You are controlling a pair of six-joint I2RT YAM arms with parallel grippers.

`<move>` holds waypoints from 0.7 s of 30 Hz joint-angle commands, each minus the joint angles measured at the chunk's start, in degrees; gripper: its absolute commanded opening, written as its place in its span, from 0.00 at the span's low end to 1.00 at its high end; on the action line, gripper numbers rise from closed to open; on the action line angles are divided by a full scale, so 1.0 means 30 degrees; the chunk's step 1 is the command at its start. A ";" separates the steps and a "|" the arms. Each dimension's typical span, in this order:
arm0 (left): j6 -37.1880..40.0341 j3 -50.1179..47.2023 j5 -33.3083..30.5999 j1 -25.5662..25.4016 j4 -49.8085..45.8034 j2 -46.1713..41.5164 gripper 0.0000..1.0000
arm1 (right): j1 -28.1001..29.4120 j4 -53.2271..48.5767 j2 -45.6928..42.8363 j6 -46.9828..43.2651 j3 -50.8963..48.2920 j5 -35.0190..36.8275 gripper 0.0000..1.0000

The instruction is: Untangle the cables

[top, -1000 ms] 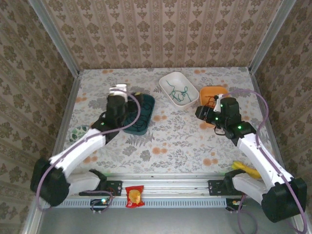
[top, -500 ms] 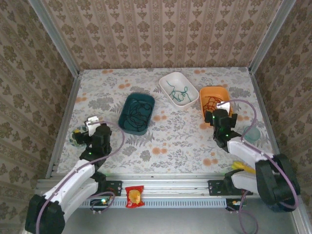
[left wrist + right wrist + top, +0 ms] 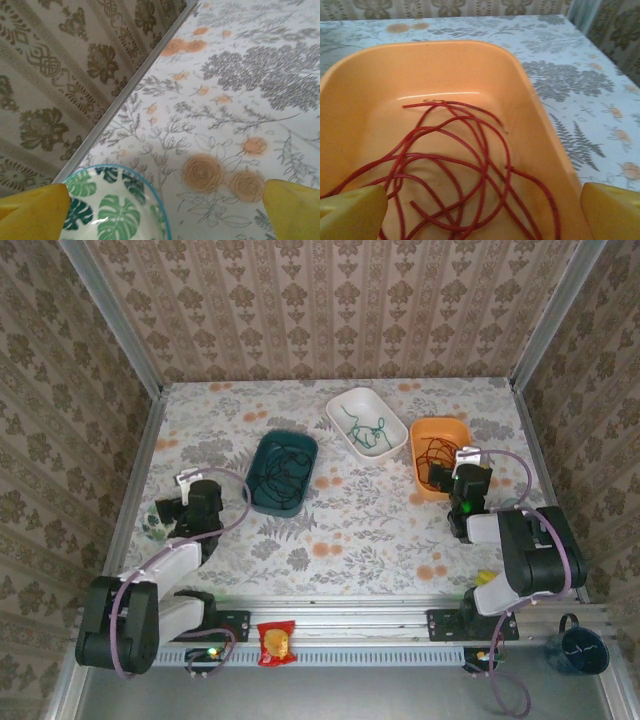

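Lying in three trays (image 3: 437,421): three cables (image 3: 451,159)

3 damask-papered walls (image 3: 330,300) enclose a floral-patterned table (image 3: 360,530) edged by aluminium rails (image 3: 133,490), under seemingly even light.

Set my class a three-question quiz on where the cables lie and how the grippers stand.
1. True or false: the red cable lies in the orange tray.
2. Which tray holds the green cable? A teal, B white, C orange.
3. Fill in: the left gripper and the right gripper both stand ____.
Key: 1 true; 2 B, the white tray; 3 open.
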 commanded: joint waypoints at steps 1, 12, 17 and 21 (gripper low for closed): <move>0.0478 0.0534 0.1062 0.0349 0.1464 0.0564 1.00 | 0.0057 0.0705 0.0066 0.0226 0.0353 -0.1848 1.00; 0.3152 -0.0638 0.4613 0.1287 1.2879 0.5861 1.00 | 0.0057 0.0592 0.0040 0.0235 0.0324 -0.1854 1.00; 0.5135 -0.1658 0.7655 0.1157 1.9191 0.9622 1.00 | 0.0057 0.0593 0.0044 0.0235 0.0317 -0.1877 1.00; 0.4353 -0.0020 0.7752 0.1779 1.5007 0.8791 1.00 | 0.0061 0.0593 0.0041 0.0234 0.0328 -0.1894 1.00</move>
